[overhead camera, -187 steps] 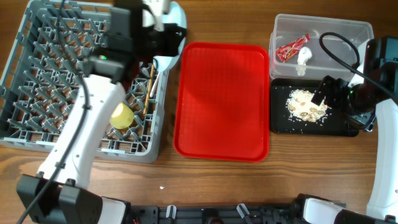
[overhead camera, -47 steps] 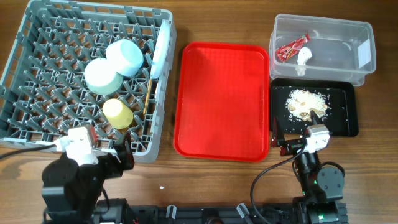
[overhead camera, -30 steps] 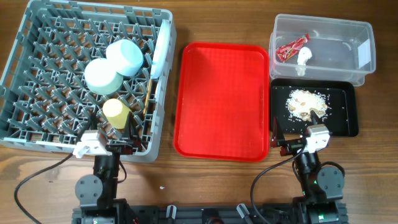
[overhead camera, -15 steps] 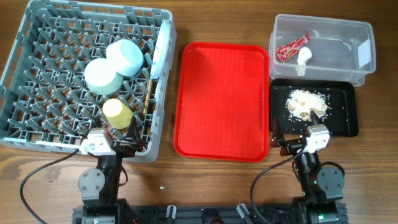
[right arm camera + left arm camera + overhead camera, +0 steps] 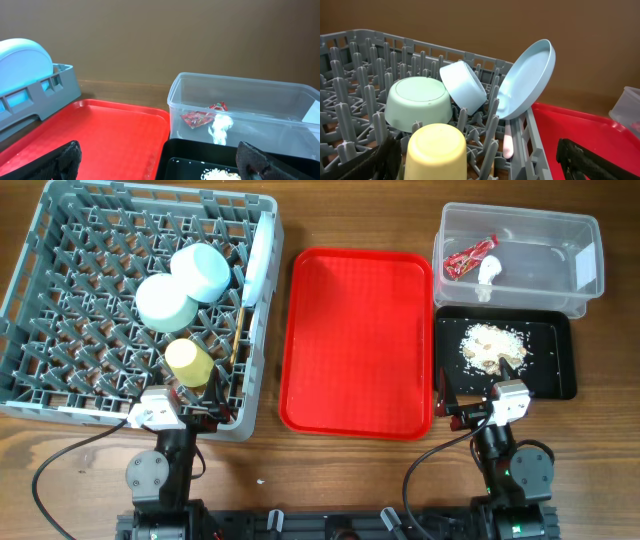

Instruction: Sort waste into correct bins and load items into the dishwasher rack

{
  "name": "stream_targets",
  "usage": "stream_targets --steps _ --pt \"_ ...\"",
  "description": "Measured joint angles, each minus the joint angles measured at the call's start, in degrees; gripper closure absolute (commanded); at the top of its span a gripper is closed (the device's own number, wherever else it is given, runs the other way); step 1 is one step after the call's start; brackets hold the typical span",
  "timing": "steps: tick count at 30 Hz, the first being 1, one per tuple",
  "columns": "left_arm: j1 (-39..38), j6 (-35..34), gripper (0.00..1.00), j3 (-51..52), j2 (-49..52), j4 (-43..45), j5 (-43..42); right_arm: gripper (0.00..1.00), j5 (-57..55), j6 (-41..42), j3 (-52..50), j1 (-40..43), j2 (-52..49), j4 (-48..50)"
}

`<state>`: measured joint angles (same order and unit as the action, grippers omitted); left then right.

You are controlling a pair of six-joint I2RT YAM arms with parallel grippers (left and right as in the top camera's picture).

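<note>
The grey dishwasher rack [image 5: 60, 330] holds the upturned pale green bowl [image 5: 163, 302], the pale blue bowl [image 5: 203, 272], the yellow cup [image 5: 188, 362], the plate [image 5: 259, 262] on edge and the chopsticks [image 5: 239, 330]. The clear tub [image 5: 560, 280] holds the red wrapper [image 5: 469, 257] and the white scrap [image 5: 487, 273]. Crumbs [image 5: 492, 347] lie in the black tray [image 5: 555, 370]. My left gripper [image 5: 482, 170] stands open at the rack's front edge, in front of the cup [image 5: 436, 152], holding nothing. My right gripper [image 5: 160, 170] stands open and empty at the black tray's [image 5: 200, 160] near edge.
The flat red serving tray [image 5: 357, 340] lies bare between the rack and the bins. A pale handle [image 5: 508, 145] lies in the rack under the plate [image 5: 527, 80]. Both arms sit folded at the table's front edge, with cables trailing beside them.
Both arms have drawn back from over the rack and the bins to the table's front edge. The left arm settled there within the last second. The plate has been set on edge in the rack. Nothing else has moved.
</note>
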<state>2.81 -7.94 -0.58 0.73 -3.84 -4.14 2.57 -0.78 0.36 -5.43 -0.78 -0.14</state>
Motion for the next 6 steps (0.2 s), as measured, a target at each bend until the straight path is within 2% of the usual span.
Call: stream_targets --steps 6 --pt "0.00 0.00 0.00 0.00 0.00 0.00 0.00 0.00 0.00 0.00 0.00 0.00 0.00 0.00"
